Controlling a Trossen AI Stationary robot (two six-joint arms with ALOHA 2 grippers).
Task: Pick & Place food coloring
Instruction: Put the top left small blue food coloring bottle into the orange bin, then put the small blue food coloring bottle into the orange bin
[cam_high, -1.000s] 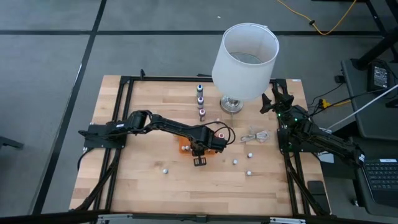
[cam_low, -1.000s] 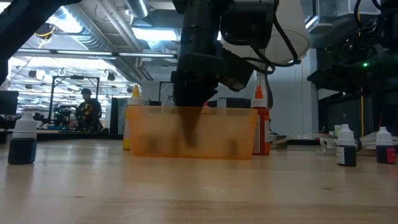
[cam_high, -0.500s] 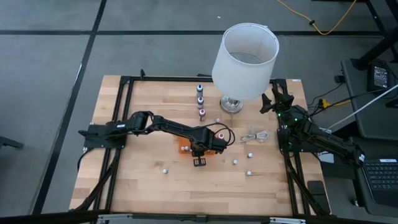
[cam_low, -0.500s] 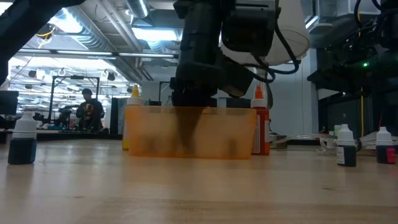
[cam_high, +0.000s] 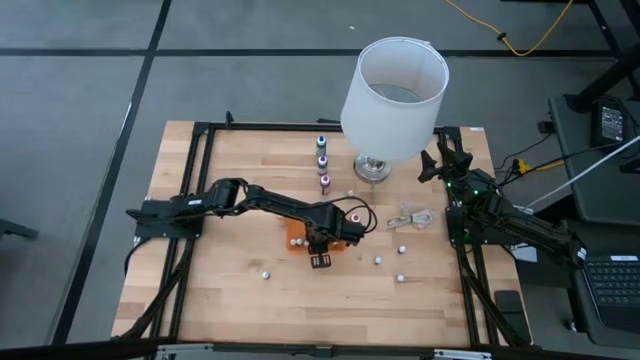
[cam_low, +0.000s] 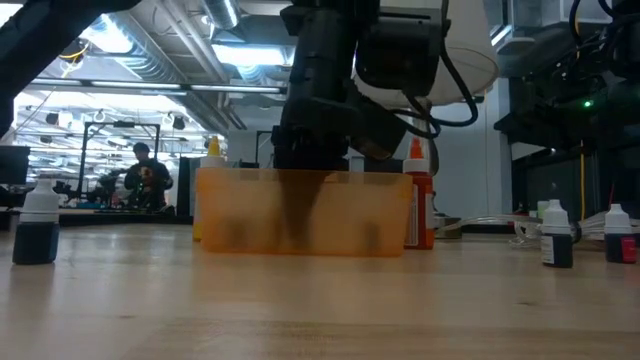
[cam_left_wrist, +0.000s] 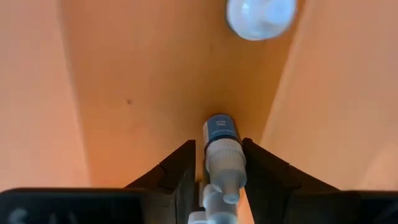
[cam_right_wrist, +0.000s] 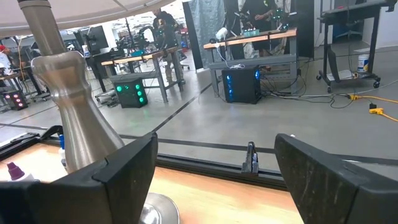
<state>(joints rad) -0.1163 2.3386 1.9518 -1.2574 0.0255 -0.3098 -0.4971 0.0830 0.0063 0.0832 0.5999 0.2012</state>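
Observation:
My left gripper (cam_high: 320, 240) points straight down into the orange tray (cam_high: 295, 238) at the middle of the table. Its fingers (cam_left_wrist: 183, 165) stand narrowly open on either side of a blue food coloring bottle (cam_left_wrist: 219, 134). The bottle stands cap up on the tray floor, and a thin gap shows beside it. Another pale cap (cam_left_wrist: 260, 17) sits farther along the tray. Three more bottles (cam_high: 323, 160) stand in a row behind the tray, and several (cam_high: 378, 261) are scattered on the near right. My right gripper (cam_high: 440, 165) waits open and level at the far right.
A white-shaded lamp (cam_high: 393, 100) with a metal foot (cam_right_wrist: 74, 118) stands at the far middle. A coiled white cable (cam_high: 410, 218) lies right of the tray. In the low view, one bottle stands at the left (cam_low: 38, 225) and two at the right (cam_low: 556, 235). The table frame (cam_high: 200, 130) rims the board.
In the low view the orange tray's left end has moved a little outward, and the dark fingers seen through its wall have shifted with it. My left gripper has stayed low inside the tray.

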